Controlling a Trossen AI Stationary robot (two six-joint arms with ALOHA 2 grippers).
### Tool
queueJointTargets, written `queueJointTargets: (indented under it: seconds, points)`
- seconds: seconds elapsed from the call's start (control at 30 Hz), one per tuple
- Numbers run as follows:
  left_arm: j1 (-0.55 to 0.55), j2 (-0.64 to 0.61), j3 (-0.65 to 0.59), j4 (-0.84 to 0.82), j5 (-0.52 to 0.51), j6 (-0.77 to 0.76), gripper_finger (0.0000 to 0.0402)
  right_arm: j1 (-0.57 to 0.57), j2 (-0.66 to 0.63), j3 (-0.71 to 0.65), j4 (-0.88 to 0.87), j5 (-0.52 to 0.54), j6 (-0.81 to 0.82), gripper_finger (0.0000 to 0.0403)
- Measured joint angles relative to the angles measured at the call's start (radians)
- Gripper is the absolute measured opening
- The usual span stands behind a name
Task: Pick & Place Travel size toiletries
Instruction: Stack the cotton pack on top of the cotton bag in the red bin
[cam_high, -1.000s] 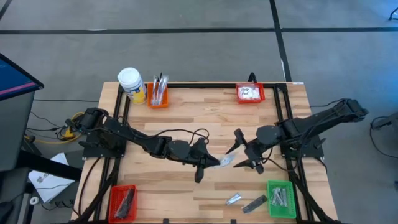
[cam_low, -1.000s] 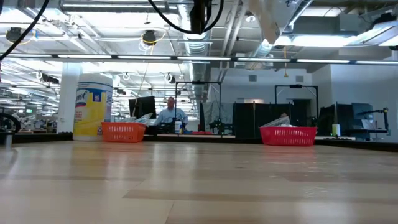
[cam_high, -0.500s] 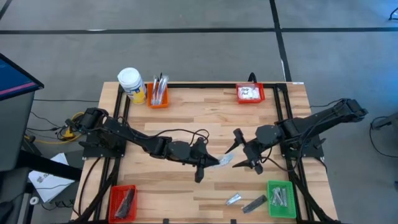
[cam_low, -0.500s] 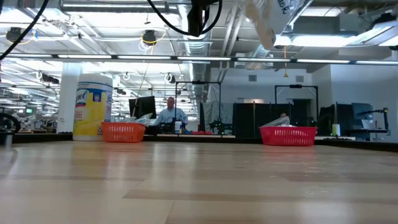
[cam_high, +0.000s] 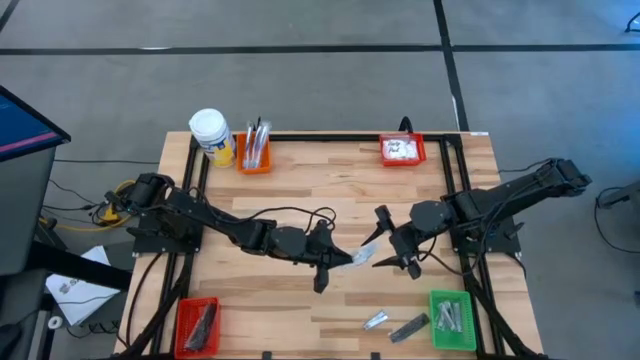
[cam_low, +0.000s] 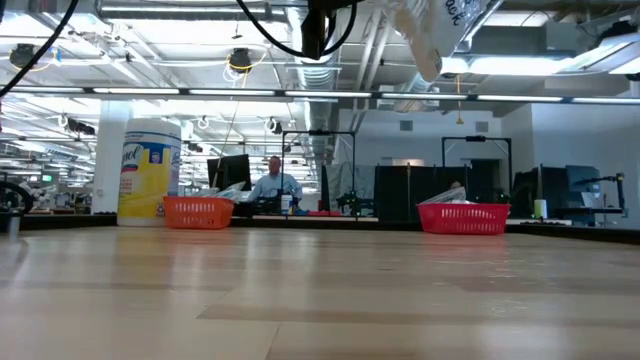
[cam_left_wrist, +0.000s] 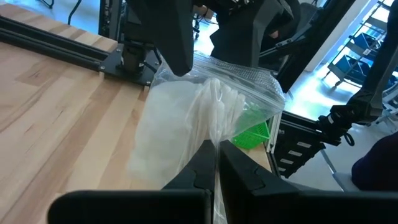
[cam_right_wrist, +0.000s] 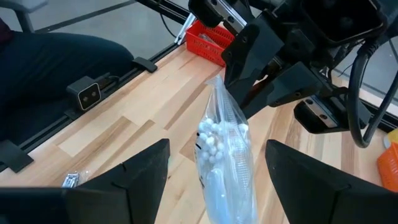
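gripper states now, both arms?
Left gripper: shut on the packet, held above mid-table.
Right gripper: open, fingers either side of the packet, not gripping yet.

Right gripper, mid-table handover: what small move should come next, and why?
Probably close the right gripper on the clear plastic packet. Its fingers stand open on either side of the packet, which the left gripper holds pinched shut above the table. Once the right has a grip, the left could let go.
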Motion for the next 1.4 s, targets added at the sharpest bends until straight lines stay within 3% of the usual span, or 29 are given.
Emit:
queueJointTargets:
  seconds: [0.17,0.53,0.7,0.8,0.97,1.17,1.4]
  points:
    - [0.000,0.000,0.000,0.002,0.000,0.003,0.0000,0.000,0.000,0.000,-0.004,0.000,0.000,0.0219]
    - [0.000,0.000,0.000,0.004,-0.008,0.009,0.0001,-0.001,0.000,0.000,-0.013,0.004,-0.016,0.0082]
    - [-0.002,0.000,0.000,0.008,-0.027,0.027,0.0004,0.000,0.000,0.019,-0.067,0.105,-0.042,0.0019]
    - [-0.001,0.000,0.000,0.009,-0.036,0.034,0.0015,-0.002,-0.001,0.041,-0.119,0.161,-0.032,0.0007]
    - [-0.015,0.000,0.000,0.000,-0.109,0.047,0.0059,-0.003,-0.001,0.050,-0.187,0.194,-0.009,0.0003]
    - [-0.035,-0.018,0.001,-0.100,-0.321,0.046,0.0155,-0.014,-0.002,0.051,-0.224,0.194,0.000,0.0002]
    - [-0.058,-0.042,0.002,-0.154,-0.340,0.014,0.0241,-0.101,-0.083,0.053,-0.410,0.313,0.042,0.0001]
